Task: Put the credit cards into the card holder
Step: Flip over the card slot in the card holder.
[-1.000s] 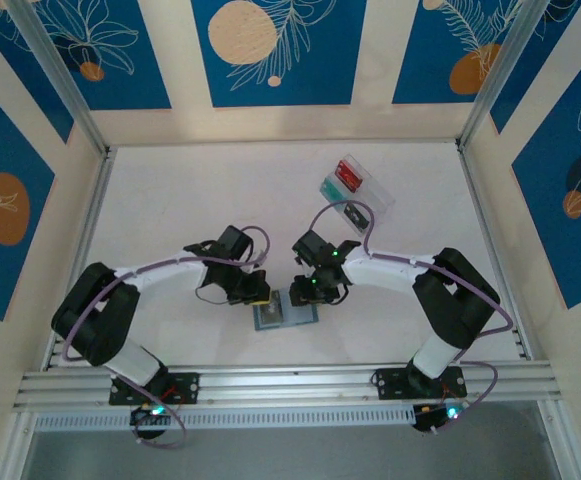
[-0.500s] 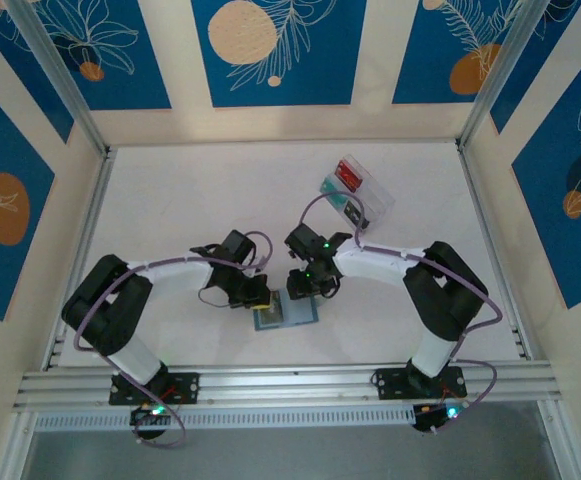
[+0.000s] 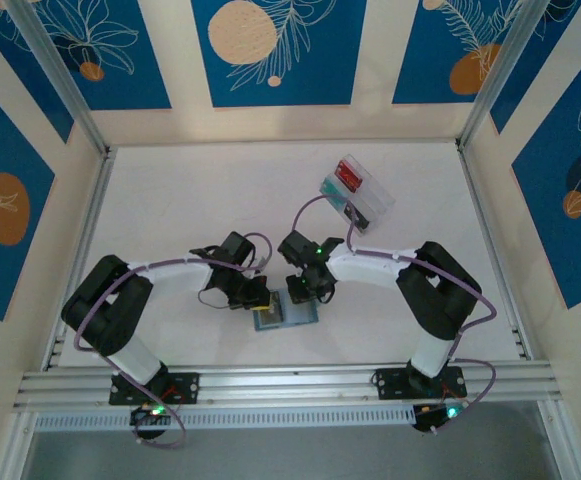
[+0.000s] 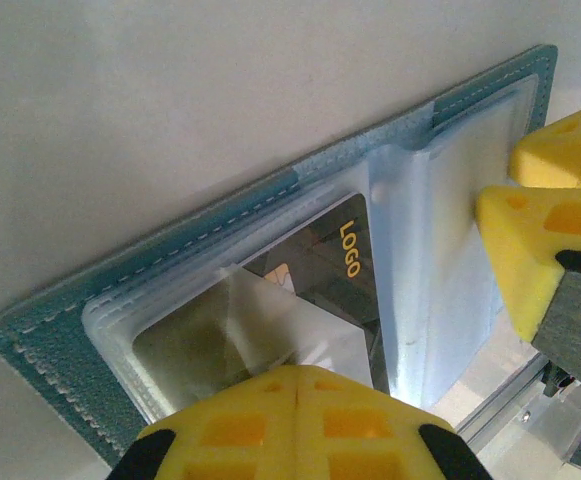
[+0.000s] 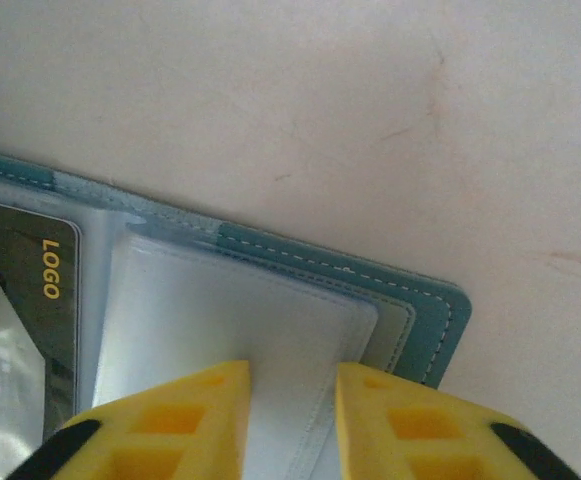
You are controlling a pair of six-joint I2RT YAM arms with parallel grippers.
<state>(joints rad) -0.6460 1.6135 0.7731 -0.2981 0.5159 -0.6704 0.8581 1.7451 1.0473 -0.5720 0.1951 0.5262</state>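
Card holder (image 3: pixel 288 316) lies open and flat on the bench (image 3: pixel 190 200), near the front edge and between the two arms, with both grippers down at it. In your left wrist view the card holder (image 4: pixel 200 238) shows a blue-grey stitched border and clear plastic sleeves stacked inside. A dark card (image 4: pixel 340 270) with "LOGO" in yellow letters sits in the sleeves on the left half. Your left gripper (image 4: pixel 295 385) has its yellow fingers pressed together with no gap, tips just over that half. The card's silver part lies flat under the sleeve by the tips, but you cannot tell whether anything is pinched between them. Your right gripper (image 5: pixel 292 380) stands over the other half, fingers a little apart with a narrow gap. Only the flat clear sleeve shows through that gap, and nothing is gripped. From the right wrist, the card holder (image 5: pixel 300 262) has its rounded far corner on bare bench, and the dark card (image 5: pixel 30 280) sits at the left edge of view behind plastic. In the top view the left gripper (image 3: pixel 257 298) is at the holder's left rear corner and the right gripper (image 3: pixel 298 290) is at its rear edge. The two are close together but apart. A clear tray (image 3: pixel 380 205) sits well back on the right, holding something red and something green.
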